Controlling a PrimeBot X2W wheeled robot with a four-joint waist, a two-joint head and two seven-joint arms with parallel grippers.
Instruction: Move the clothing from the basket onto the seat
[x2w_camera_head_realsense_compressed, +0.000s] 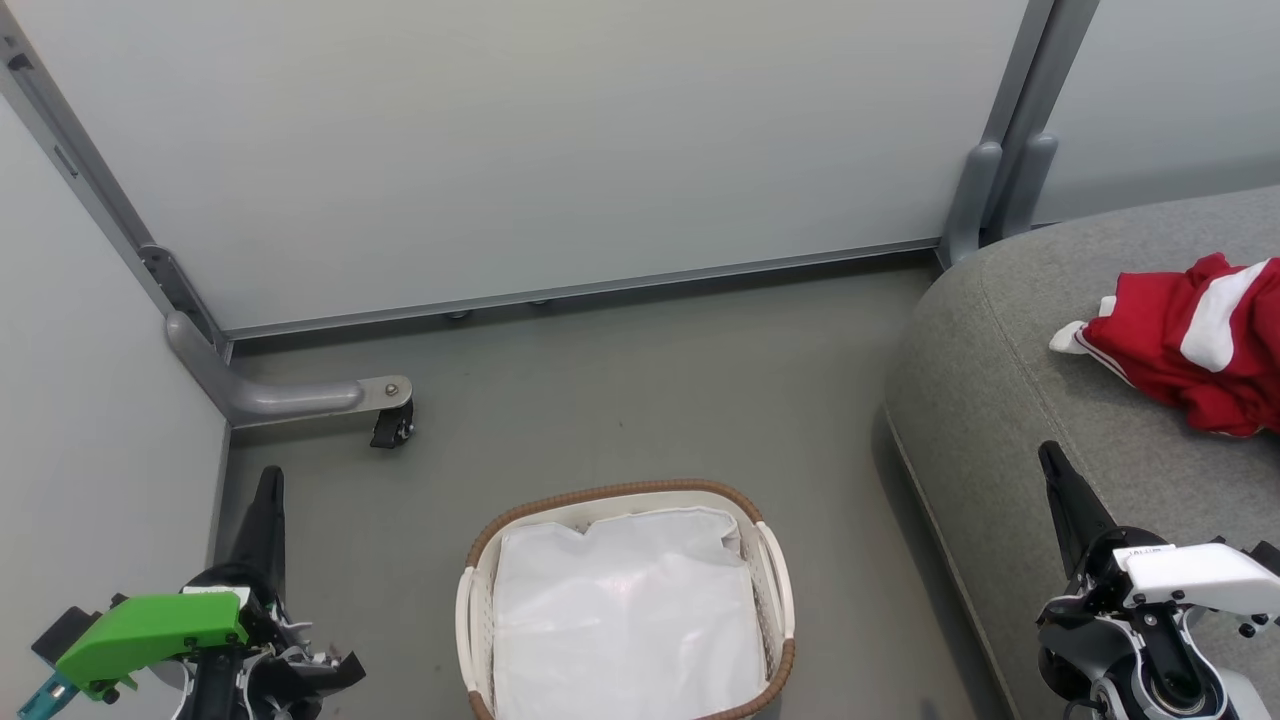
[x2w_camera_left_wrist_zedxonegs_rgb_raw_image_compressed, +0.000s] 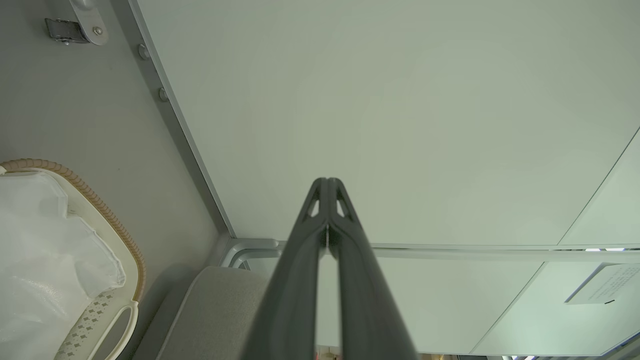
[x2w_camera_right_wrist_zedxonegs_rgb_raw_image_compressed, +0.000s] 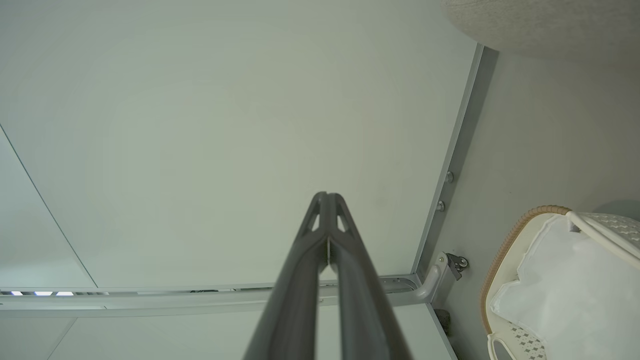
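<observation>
The red clothing (x2w_camera_head_realsense_compressed: 1195, 340) with white stripes and a white cuff lies crumpled on the grey seat (x2w_camera_head_realsense_compressed: 1010, 400) at the right edge of the head view. The white basket (x2w_camera_head_realsense_compressed: 775, 590) with its brown rim stands on the floor at bottom centre, holding just the white liner (x2w_camera_head_realsense_compressed: 625, 610). My left gripper (x2w_camera_head_realsense_compressed: 268, 480) is at the lower left, shut and empty, well left of the basket. My right gripper (x2w_camera_head_realsense_compressed: 1048, 455) is at the lower right over the seat's front edge, shut and empty, below the clothing. In the wrist views the left gripper (x2w_camera_left_wrist_zedxonegs_rgb_raw_image_compressed: 327, 181) and the right gripper (x2w_camera_right_wrist_zedxonegs_rgb_raw_image_compressed: 327, 195) have their tips pressed together.
Grey partition panels (x2w_camera_head_realsense_compressed: 560, 150) close off the back and left. A metal foot with a black caster (x2w_camera_head_realsense_compressed: 390, 425) stands on the floor left of the basket. Open grey floor (x2w_camera_head_realsense_compressed: 650, 400) lies between basket, wall and seat. The basket also appears in both wrist views (x2w_camera_left_wrist_zedxonegs_rgb_raw_image_compressed: 107, 220) (x2w_camera_right_wrist_zedxonegs_rgb_raw_image_compressed: 505, 250).
</observation>
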